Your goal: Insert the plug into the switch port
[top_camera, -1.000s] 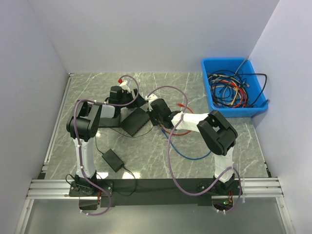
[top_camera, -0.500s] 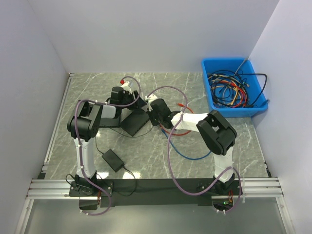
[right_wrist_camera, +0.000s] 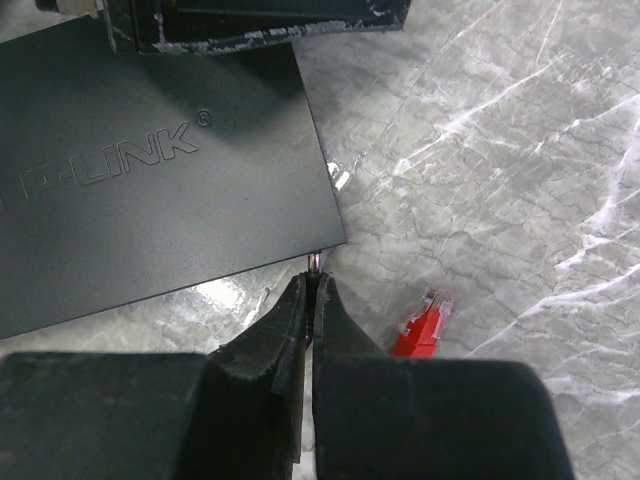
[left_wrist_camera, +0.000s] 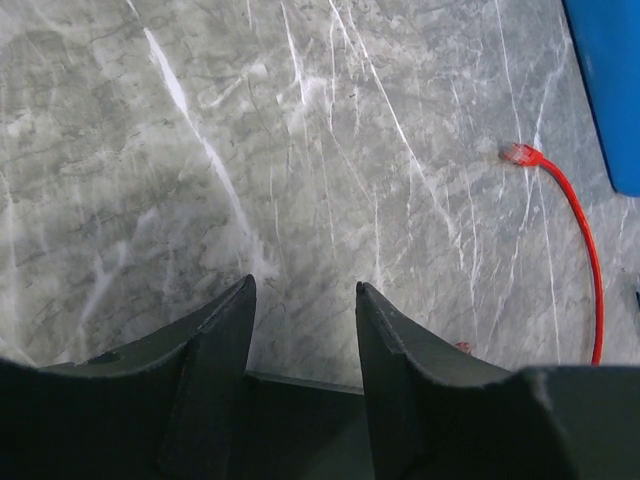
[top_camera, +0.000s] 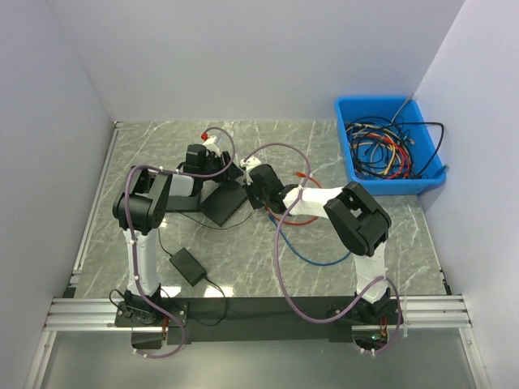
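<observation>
The black TP-LINK switch (right_wrist_camera: 150, 170) lies on the marble table, also seen in the top view (top_camera: 225, 203). My right gripper (right_wrist_camera: 313, 280) is shut on a thin black plug whose metal tip (right_wrist_camera: 315, 262) touches the switch's near edge by its corner. In the top view the right gripper (top_camera: 259, 192) sits at the switch's right side. My left gripper (left_wrist_camera: 305, 285) straddles the switch's far edge (left_wrist_camera: 300, 400); the dark casing fills the space between its fingers. From above, the left gripper (top_camera: 217, 168) sits at the switch's far corner.
A red network plug (right_wrist_camera: 425, 322) lies loose beside my right fingers, its red cable (left_wrist_camera: 580, 230) running across the marble. A blue bin (top_camera: 388, 154) of cables stands back right. A black power brick (top_camera: 188, 265) and a blue cable (top_camera: 312, 258) lie nearer the arm bases.
The left jaws have narrowed onto the switch's edge. The right gripper has crept slightly left with the plug, toward the switch, which has turned a little.
</observation>
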{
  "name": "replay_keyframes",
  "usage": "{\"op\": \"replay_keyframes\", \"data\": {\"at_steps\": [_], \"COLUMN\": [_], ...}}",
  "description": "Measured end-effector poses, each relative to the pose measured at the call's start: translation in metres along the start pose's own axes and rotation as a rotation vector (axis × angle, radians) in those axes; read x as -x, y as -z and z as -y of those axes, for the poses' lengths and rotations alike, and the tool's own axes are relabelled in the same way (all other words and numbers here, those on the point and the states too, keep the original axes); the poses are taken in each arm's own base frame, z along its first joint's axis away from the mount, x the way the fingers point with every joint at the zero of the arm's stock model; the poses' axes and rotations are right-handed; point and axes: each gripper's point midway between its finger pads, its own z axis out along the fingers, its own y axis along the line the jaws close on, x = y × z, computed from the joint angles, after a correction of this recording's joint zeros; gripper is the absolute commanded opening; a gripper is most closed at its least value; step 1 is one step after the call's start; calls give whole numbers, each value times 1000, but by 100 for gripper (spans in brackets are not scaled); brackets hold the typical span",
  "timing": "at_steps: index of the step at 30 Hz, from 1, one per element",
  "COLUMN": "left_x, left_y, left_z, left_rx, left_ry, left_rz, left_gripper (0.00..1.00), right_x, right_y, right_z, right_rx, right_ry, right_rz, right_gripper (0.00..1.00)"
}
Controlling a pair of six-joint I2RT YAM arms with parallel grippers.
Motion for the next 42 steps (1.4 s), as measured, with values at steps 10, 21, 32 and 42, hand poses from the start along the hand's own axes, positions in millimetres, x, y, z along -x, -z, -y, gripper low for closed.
{"op": "replay_keyframes", "data": {"at_steps": [10, 21, 32, 42], "left_x": [-2, -6, -8, -9], "left_y": [-4, -15, -17, -18], "left_z": [3, 14, 18, 19], "left_rx": [-5, -6, -9, -10], "left_ry": [-36, -139, -147, -147], "left_rz": [-13, -13, -19, -21], "left_gripper": [49, 48, 48, 48], "right_x": [2, -1, 0, 0], "right_y": [2, 5, 7, 11], "right_z": [-2, -2, 2, 5], "right_rx": [-5, -55, -119, -140], "right_ry": [69, 209, 227, 215], "right_rz": [-11, -24, -18, -13], "right_gripper": [0, 0, 43, 52]}}
